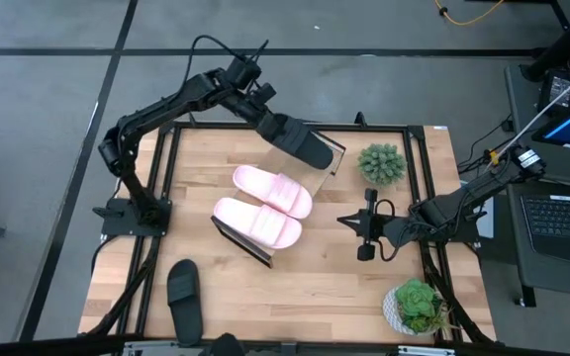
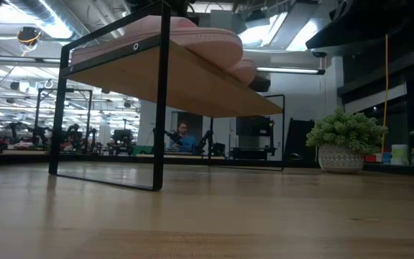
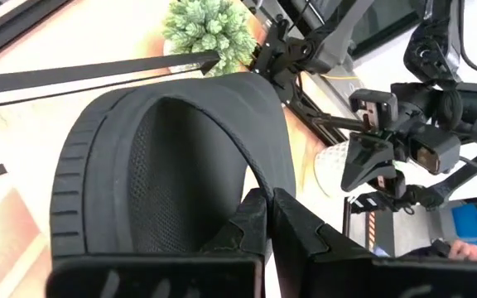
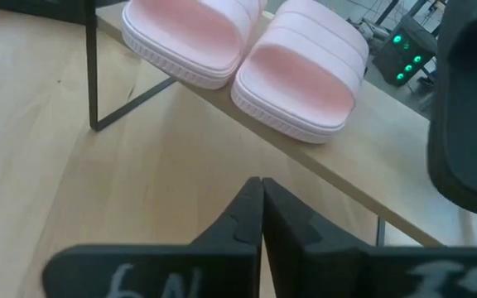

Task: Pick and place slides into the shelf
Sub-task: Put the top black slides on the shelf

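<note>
My left gripper (image 3: 269, 217) hangs over the far end of the shelf (image 2: 185, 79) and is shut on a black slide (image 1: 305, 146). That slide also shows at the edge of the right wrist view (image 4: 470, 108). Two pale pink slides (image 1: 273, 190) (image 1: 257, 222) lie side by side on the slanted shelf board, soles down. A second black slide (image 1: 184, 297) lies flat on the table near its near left edge. My right gripper (image 1: 364, 232) waits shut, high over the table right of the shelf, pointing at it (image 4: 261, 207). My left gripper pinches the black slide's wide strap at its edge (image 3: 255, 178) between the two fingers. The arm comes from the table's far left, slanting down. The slide is lifted clear, above the shelf's far end; its strap opening faces the wrist camera.
A small green plant (image 1: 381, 163) stands right of the shelf's far end and another potted plant (image 1: 414, 305) at the near right corner. Bare tabletop (image 1: 315, 287) lies between the shelf and the near edge. The shelf's black frame legs (image 2: 158, 129) stand on the table.
</note>
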Available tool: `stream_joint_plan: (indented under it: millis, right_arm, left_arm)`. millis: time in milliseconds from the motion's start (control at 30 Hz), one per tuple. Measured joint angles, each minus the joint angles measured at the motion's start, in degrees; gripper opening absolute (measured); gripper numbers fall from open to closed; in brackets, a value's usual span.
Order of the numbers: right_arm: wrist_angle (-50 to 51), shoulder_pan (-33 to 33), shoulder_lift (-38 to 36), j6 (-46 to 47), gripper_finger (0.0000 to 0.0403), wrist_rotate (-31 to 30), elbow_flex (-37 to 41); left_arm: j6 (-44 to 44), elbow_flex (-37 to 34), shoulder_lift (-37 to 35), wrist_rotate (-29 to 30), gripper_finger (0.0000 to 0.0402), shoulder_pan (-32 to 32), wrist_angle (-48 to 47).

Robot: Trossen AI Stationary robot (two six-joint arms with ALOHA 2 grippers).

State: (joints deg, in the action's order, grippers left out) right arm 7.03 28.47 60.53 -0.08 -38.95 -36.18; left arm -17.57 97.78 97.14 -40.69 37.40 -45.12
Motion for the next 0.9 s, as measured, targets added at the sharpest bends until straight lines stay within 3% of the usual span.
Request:
stream_joint_plan:
  millis: [367,533,900]
  right_arm:
    - [0.00,0.00,0.01,0.07,0.0013,-0.01,0.00]
    - [0.04,0.00,0.02,0.07,0.0004,-0.01,0.00]
    - [0.07,0.00,0.02,0.07,0.0005,-0.01,0.00]
  left_arm:
    - [1.32,0.00,4.28,-1.07,0.0000,-0.01,2.21]
    - [1.25,0.00,6.24,-5.94,0.0000,0.36,5.09]
    - [1.19,-0.04,6.89,-6.40,0.0000,1.28,6.48]
